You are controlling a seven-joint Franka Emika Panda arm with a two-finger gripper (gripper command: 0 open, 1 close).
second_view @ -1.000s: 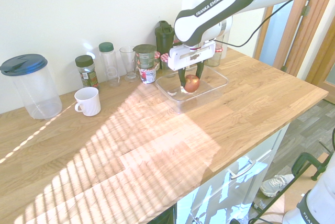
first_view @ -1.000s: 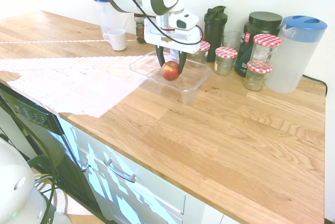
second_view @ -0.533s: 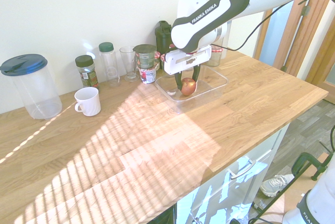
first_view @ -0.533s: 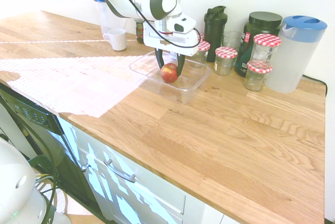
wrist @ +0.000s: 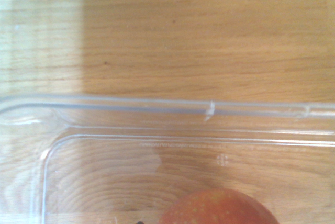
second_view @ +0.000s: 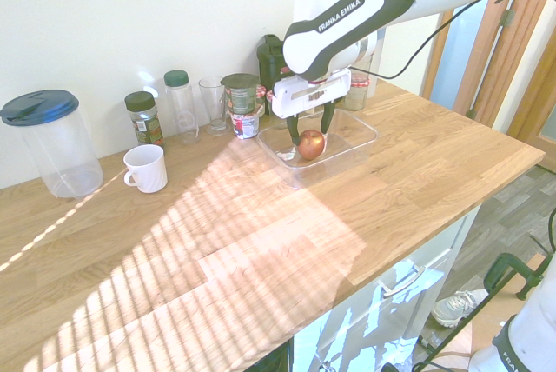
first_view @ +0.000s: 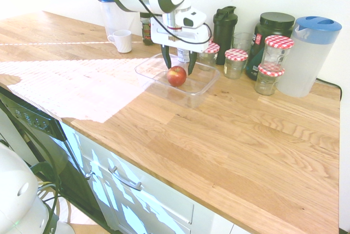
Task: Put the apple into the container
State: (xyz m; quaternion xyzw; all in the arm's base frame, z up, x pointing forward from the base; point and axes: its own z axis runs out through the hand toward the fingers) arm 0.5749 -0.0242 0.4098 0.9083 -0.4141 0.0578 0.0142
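Note:
The red apple (first_view: 176, 75) (second_view: 311, 143) rests on the floor of the clear plastic container (first_view: 146, 71) (second_view: 361, 141), toward its wall-side half. My gripper (first_view: 179, 65) (second_view: 311, 126) hovers just above the apple, open. Its dark fingers (first_view: 165, 62) stand apart on either side of the fruit and do not touch it. In the wrist view the top of the apple (wrist: 220, 209) shows at the bottom edge, with the container's rim (wrist: 157, 103) running across the wooden counter.
Behind the container along the wall stand red-checked-lid jars (first_view: 235, 62), a black shaker bottle (first_view: 225, 27), a dark canister (first_view: 272, 33) and a blue-lidded pitcher (first_view: 309, 56). A white mug (first_view: 121, 41) (second_view: 146, 168) sits further along the counter. The counter's front edge (first_view: 164, 176) is well away from the container.
The gripper, shut on the apple a second ago, lowered it into the container, then opened and rose slightly. The apple now lies free on the tub floor.

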